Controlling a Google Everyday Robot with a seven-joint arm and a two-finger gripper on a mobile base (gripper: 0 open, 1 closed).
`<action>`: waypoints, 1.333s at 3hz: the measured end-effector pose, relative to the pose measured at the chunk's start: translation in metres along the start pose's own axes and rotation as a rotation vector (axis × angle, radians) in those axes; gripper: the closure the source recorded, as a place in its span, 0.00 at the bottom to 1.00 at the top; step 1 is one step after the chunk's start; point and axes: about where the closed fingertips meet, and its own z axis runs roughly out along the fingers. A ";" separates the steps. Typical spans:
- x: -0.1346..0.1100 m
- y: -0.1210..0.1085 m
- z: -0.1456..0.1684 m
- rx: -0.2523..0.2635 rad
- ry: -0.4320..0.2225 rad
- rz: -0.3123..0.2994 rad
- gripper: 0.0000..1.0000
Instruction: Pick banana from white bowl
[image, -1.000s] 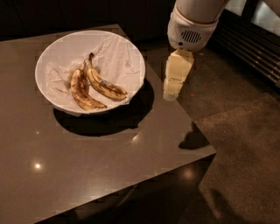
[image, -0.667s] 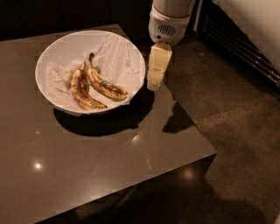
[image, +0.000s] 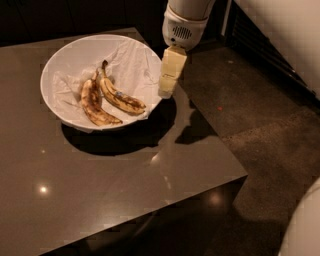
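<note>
At the white bowl's (image: 65, 52) rim, the gripper (image: 165, 92) is drifting in from outside toward the banana (image: 120, 97), carrying nothing; openness cannot be told.

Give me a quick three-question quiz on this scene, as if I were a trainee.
1. How many bananas lie in the bowl? A one, B two, C three.
2. Fill in: the gripper hangs beside the bowl's ___.
3. True or false: the stickered banana is in the gripper.
Key: 1 B. 2 rim, on the side nearer the stickered banana. 3 false; it lies in the bowl beside the browner banana.
</note>
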 end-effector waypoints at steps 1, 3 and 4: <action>-0.026 -0.007 0.010 0.013 0.007 -0.029 0.00; -0.045 -0.003 0.018 0.039 0.021 -0.032 0.00; -0.055 0.002 0.025 0.036 0.036 -0.035 0.00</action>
